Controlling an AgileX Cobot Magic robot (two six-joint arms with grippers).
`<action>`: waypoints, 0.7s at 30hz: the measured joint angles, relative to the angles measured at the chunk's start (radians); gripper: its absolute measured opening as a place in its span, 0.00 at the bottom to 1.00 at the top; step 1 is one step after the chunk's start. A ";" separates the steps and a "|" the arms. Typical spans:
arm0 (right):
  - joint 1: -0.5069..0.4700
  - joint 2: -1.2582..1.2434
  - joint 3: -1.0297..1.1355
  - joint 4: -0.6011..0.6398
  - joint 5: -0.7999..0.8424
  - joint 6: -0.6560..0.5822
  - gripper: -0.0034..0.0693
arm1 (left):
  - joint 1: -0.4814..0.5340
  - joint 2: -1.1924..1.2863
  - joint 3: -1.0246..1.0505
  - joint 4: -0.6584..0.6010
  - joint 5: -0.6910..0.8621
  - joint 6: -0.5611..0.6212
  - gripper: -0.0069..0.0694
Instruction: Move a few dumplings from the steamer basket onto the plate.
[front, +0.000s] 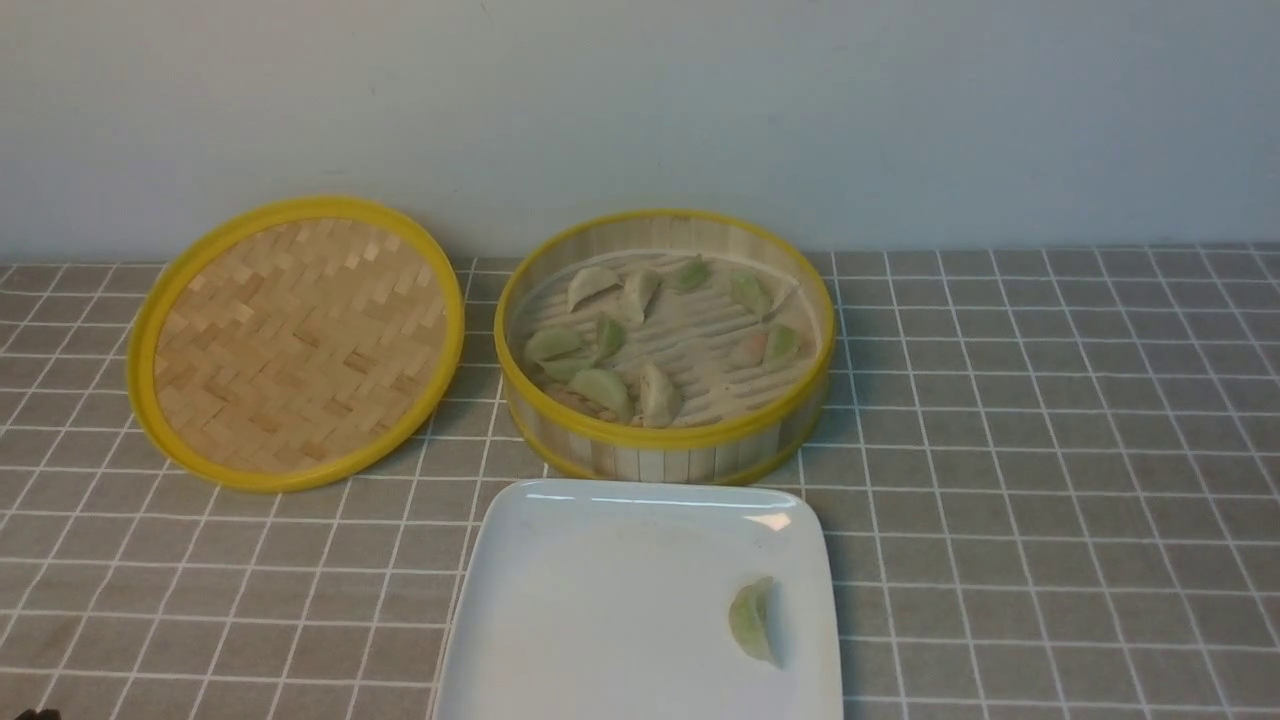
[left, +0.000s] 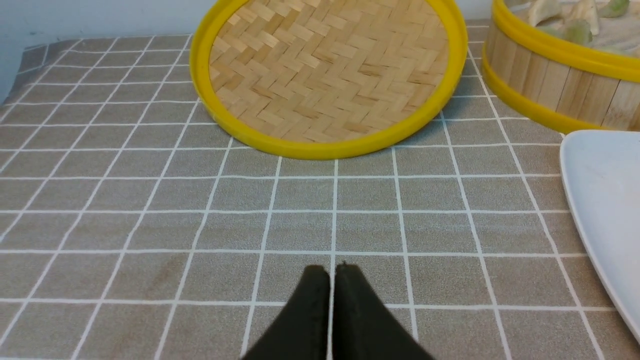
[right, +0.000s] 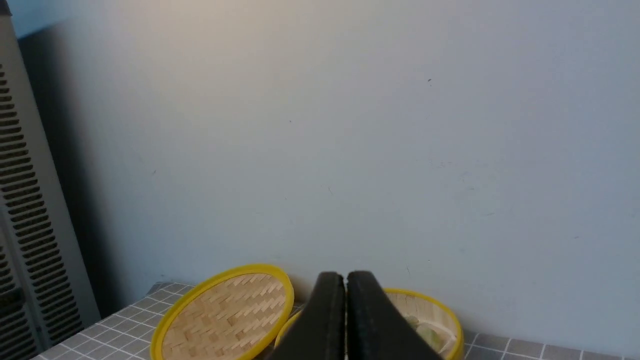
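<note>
The steamer basket (front: 664, 447) stands at the back centre of the table and holds several pale green and cream dumplings (front: 602, 388). The white plate (front: 600, 600) lies in front of it with one green dumpling (front: 754, 620) near its right edge. My left gripper (left: 332, 272) is shut and empty, low over the tablecloth, in front of the lid and to the left of the plate (left: 600, 200). My right gripper (right: 346, 277) is shut and empty, raised, facing the wall with the basket (right: 440, 312) beyond it. Only the tip of my left gripper shows in the front view.
The flat woven bamboo lid (front: 295, 335) with a yellow rim leans against the wall left of the basket; it also shows in the left wrist view (left: 325, 70) and the right wrist view (right: 225, 315). A grey checked cloth (front: 1050, 450) covers the table. A louvred panel (right: 25, 225) stands at the far left.
</note>
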 joint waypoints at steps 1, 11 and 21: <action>0.001 0.000 0.000 0.000 0.000 0.000 0.04 | 0.000 0.000 0.000 0.000 0.000 0.000 0.08; 0.002 0.000 0.001 0.062 0.032 0.000 0.04 | 0.002 0.000 -0.001 0.000 0.000 0.000 0.08; -0.092 -0.001 0.187 0.144 0.034 -0.008 0.04 | 0.003 0.000 -0.001 0.000 0.001 0.000 0.08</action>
